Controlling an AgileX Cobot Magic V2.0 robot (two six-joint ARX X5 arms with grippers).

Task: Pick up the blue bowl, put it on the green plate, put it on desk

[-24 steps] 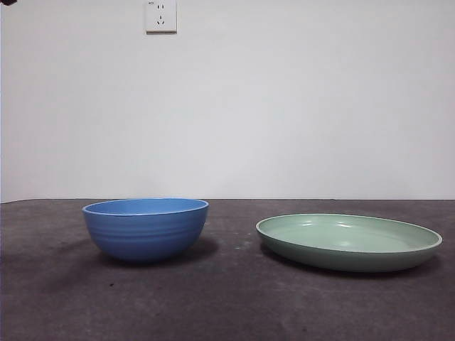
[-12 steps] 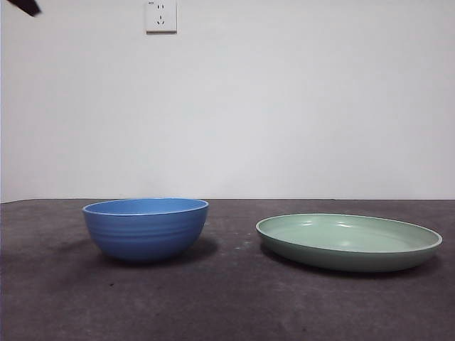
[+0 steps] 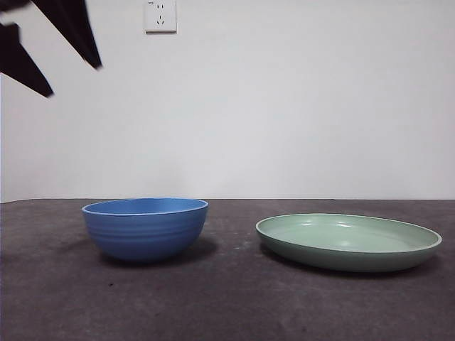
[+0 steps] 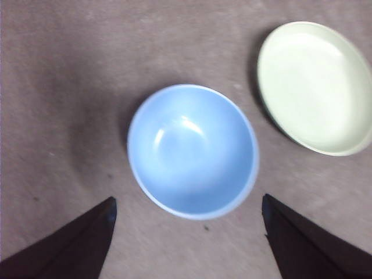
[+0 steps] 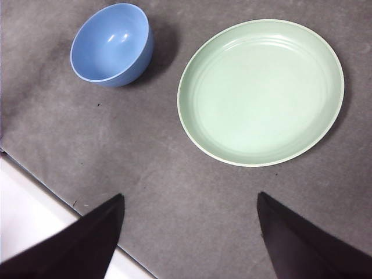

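Note:
The blue bowl (image 3: 146, 229) stands upright and empty on the desk (image 3: 227, 305), left of the green plate (image 3: 348, 241). The plate is empty and lies apart from the bowl. My left gripper (image 3: 75, 78) comes in at the upper left of the front view, high above the bowl, with its jaws open. In the left wrist view the bowl (image 4: 193, 150) lies just beyond the open gripper (image 4: 189, 212), with the plate (image 4: 317, 87) beside it. My right gripper (image 5: 189, 209) is open and empty, high above the desk, looking down on the plate (image 5: 260, 92) and bowl (image 5: 112, 43).
A white wall with a power socket (image 3: 161, 15) stands behind the desk. The desk's edge (image 5: 52, 192) and a white surface beyond it show in the right wrist view.
The left gripper has come down into the front view from the top left corner, toward the bowl. The bowl and plate have not moved.

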